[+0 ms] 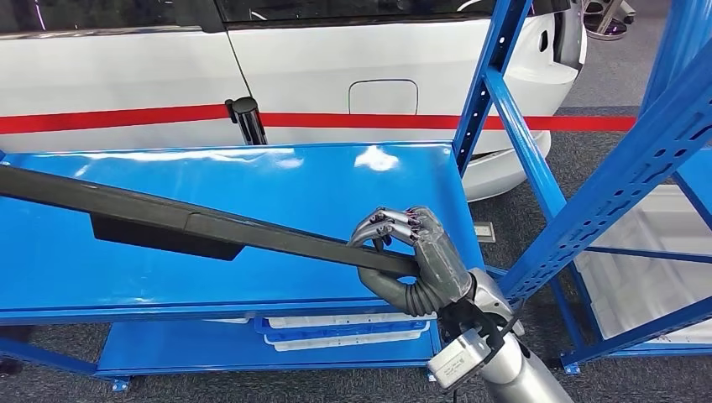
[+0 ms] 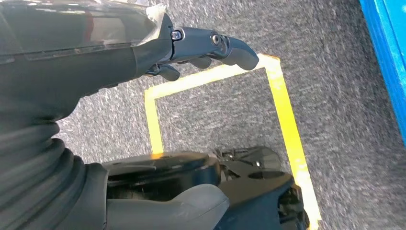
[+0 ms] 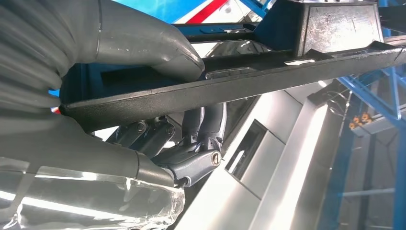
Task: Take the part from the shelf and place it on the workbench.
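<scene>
Part (image 1: pixel 168 220): long black bar, its left end running off the left edge of the head view, a blocky lug hanging from its underside near mid-length. It spans the blue workbench (image 1: pixel 319 189) and appears to be held well above the top, not yet resting; contact at the far end cannot be told.

Long axis: runs left to right across the bench, dropping slightly toward the right hand, so the far end sits a little higher in the picture. The near end points at the robot's right side.

Right hand (image 1: pixel 411 260): wrapped round the bar's right end, thumb underneath, fingers (image 3: pixel 191 165) curled over the top. The hold looks firm.

Blue rack upright (image 1: pixel 588 210) stands just right of the hand.

Left hand (image 2: pixel 95 57): hanging over grey carpet with yellow tape, fingers loosely curled, holding nothing.

Step in hand, as judged: lowering the bar. Best done level, lug down flat onto the top, keeping the wrist clear of the upright, releasing only once the bar bears its own weight.
</scene>
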Robot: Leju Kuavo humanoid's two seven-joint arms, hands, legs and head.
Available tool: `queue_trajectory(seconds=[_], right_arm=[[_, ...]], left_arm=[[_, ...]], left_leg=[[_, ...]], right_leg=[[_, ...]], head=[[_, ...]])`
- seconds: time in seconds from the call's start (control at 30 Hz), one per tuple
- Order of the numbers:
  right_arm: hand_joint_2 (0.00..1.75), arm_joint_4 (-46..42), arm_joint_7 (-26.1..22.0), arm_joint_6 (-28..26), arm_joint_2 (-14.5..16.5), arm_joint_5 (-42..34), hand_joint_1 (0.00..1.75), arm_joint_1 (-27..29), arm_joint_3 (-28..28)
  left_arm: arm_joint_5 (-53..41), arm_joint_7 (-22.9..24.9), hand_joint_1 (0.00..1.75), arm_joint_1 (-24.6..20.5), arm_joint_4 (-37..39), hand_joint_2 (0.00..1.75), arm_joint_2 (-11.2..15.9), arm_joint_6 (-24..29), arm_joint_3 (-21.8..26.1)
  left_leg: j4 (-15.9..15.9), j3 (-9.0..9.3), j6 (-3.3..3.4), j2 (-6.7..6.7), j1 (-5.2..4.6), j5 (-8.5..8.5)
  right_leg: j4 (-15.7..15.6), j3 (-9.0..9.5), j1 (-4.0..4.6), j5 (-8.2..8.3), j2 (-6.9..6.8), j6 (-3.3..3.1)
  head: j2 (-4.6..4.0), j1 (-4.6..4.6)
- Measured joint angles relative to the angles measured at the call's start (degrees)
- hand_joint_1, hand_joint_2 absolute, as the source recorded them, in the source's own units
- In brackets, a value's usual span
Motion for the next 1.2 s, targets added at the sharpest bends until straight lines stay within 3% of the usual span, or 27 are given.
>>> queue_trajectory(seconds=[0.8, 0.93, 1.0, 1.07, 1.13, 1.2], right_arm=[[1.75, -9.5, -0.3, 2.9, 1.2, 5.8, 1.75, 7.3, -0.9], [1.75, -10.6, -0.3, 2.4, 1.3, 6.8, 1.75, 8.5, -0.9], [1.75, -11.1, -0.3, 2.2, 1.3, 7.1, 1.75, 9.1, -0.9], [1.75, -11.6, -0.3, 1.9, 1.2, 7.2, 1.75, 9.7, -0.9], [1.75, -11.8, -0.4, 1.8, 1.1, 7.4, 1.75, 10.4, -0.9], [1.75, -11.8, -0.5, 1.7, 1.0, 7.6, 1.75, 11.3, -0.9]], left_arm=[[-1.3, 3.1, 0.0, -0.2, 0.0, 1.75, 0.0, -7.3, -0.5], [-1.5, 3.6, 0.0, -0.3, 0.0, 1.75, 0.2, -9.3, -0.8], [-1.7, 3.8, 0.0, -0.4, 0.0, 1.75, 0.2, -9.8, -1.0], [-1.9, 3.9, 0.0, -0.5, 0.0, 1.75, 0.2, -10.1, -1.1], [-2.0, 4.0, 0.0, -0.6, 0.0, 1.75, 0.2, -10.2, -1.3], [-1.9, 4.0, 0.0, -0.6, 0.0, 1.75, 0.2, -10.2, -1.6]], left_leg=[[0.0, -0.01, 0.01, 0.0, -0.01, -0.02], [0.5, -0.15, 0.91, -0.03, -0.15, -0.29], [-0.2, 0.17, 1.48, 0.06, -0.01, 0.35], [-1.6, 0.66, 2.17, 0.29, 0.32, 1.35], [-2.2, 0.64, 2.48, 0.45, 0.47, 1.89], [-2.2, 0.21, 2.26, 0.49, 0.5, 2.13]], right_leg=[[0.0, 0.02, -0.03, 0.01, 0.0, 0.01], [-0.2, 0.12, -0.42, 0.25, 0.01, 0.47], [-0.3, 0.17, -0.27, 0.33, 0.02, 0.82], [2.0, -0.86, -0.05, -1.43, -0.02, 0.63], [8.8, -3.68, -0.12, -5.21, -0.06, 0.13], [15.4, -6.03, -0.41, -7.85, -0.08, 0.49]], head=[[0.0, 0.0], [0.01, -0.05], [0.01, -0.03], [0.01, 0.03], [0.01, 0.15], [0.0, 0.22]])
